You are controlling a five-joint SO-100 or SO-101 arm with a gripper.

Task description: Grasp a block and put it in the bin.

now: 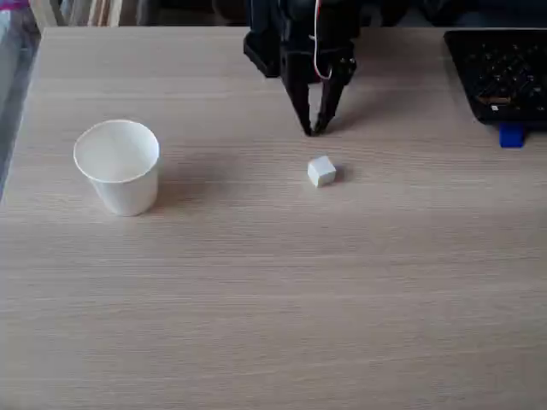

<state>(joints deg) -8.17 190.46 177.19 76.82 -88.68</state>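
Just behind the block [321, 171] in the fixed view, the gripper [316, 128] hangs tips-down, fingers nearly together, holding nothing. It should spread wider, then come forward and down to straddle the cube squarely. Well left of the block stands the bin [118, 166].

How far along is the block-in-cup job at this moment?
Nothing looks done: the white cube sits on the wooden table, untouched. In hand: the claw hangs just behind the cube, tips nearly together, holding nothing. Left: grasp the cube, carry it to the upright paper cup, release.
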